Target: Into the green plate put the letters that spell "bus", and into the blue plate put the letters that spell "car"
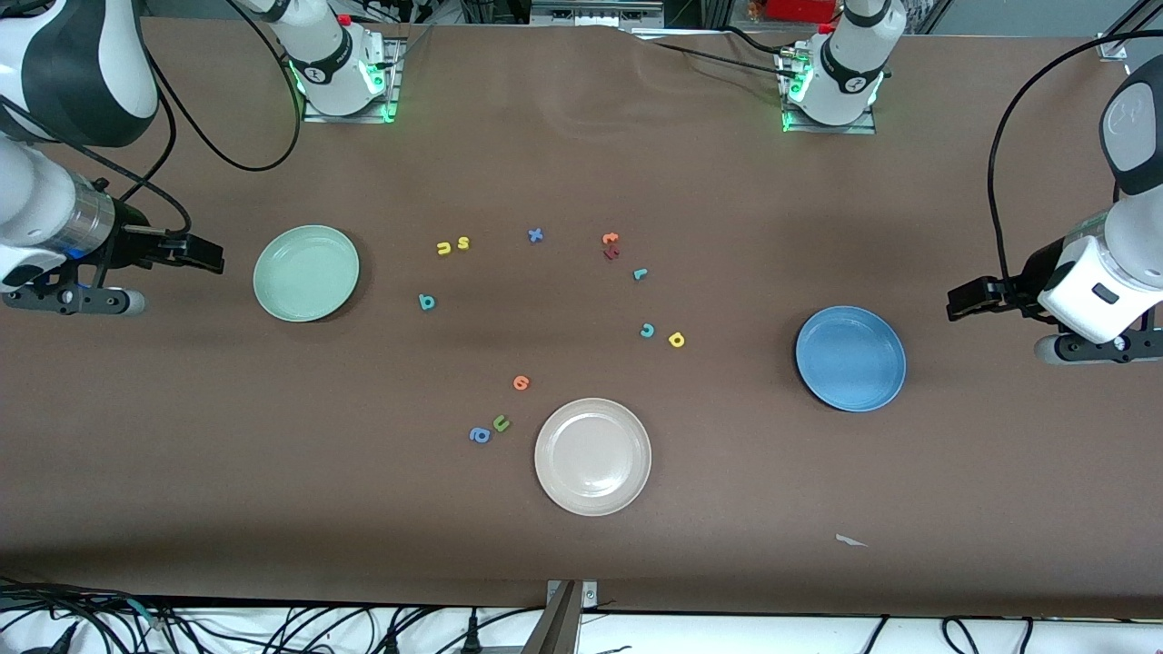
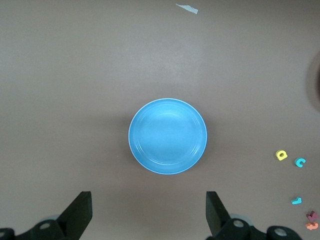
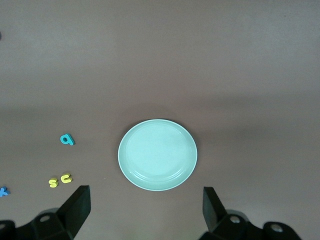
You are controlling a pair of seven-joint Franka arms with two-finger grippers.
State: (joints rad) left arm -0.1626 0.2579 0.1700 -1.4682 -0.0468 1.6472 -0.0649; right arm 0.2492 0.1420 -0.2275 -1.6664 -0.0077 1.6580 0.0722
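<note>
Three plates: the green plate [image 1: 306, 272] sits toward the right arm's end of the table, the blue plate [image 1: 850, 358] toward the left arm's end, and a cream-white plate [image 1: 592, 456] lies between them, nearest the front camera.
Right gripper: the right gripper [image 1: 207, 254] hangs up in the air past the green plate at its own end, fingers spread wide, holding nothing.
Left gripper: the left gripper [image 1: 965, 299] hangs up in the air past the blue plate at its own end, fingers spread wide, holding nothing.
"bus" letters: the yellow "u" [image 1: 443, 248] and yellow "s" [image 1: 462, 242] lie side by side; the teal "b" [image 1: 426, 302] lies nearer the front camera. All three are on the table, between the green plate and the middle.
"car" letters: the teal "c" [image 1: 647, 331] lies just beside the yellow "a" [image 1: 676, 340]; the teal "r" [image 1: 641, 273] lies farther from the front camera. All three are on the table, well apart from the blue plate.
Other letters: a blue "x" [image 1: 535, 235], an orange letter [image 1: 611, 239] touching a dark red letter [image 1: 611, 253], another orange letter [image 1: 521, 382], a green "u" [image 1: 501, 423] and a blue "a" [image 1: 480, 435].
Open room: bare brown table [image 1: 581, 163] lies around both coloured plates.
Table edge: a small white scrap [image 1: 850, 540] lies near the edge closest to the front camera.
</note>
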